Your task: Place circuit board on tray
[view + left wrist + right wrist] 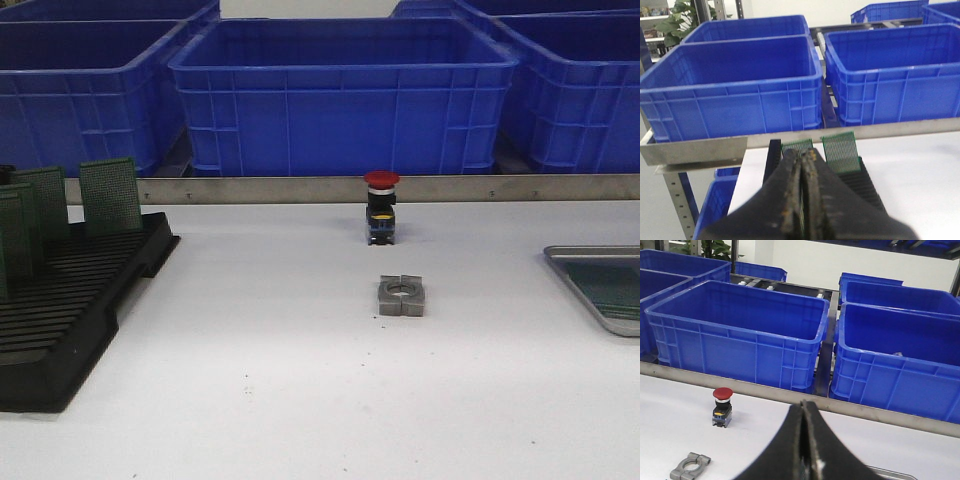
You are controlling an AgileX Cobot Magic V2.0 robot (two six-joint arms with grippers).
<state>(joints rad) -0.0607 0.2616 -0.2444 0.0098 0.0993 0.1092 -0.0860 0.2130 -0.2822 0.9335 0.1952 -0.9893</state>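
Silver tray [560, 262] cut off at frame edge, holding a green board [610, 285]. Left gripper [802, 197] and right gripper [804, 440] both clenched, empty.

Open white surface [260, 380] between black rack [70, 300] at left and tray [600, 290] at right. Mid-path obstacles: red push button [381, 207], grey clamp block [401, 296] just nearer. Blue bins [345, 95] wall off far side.
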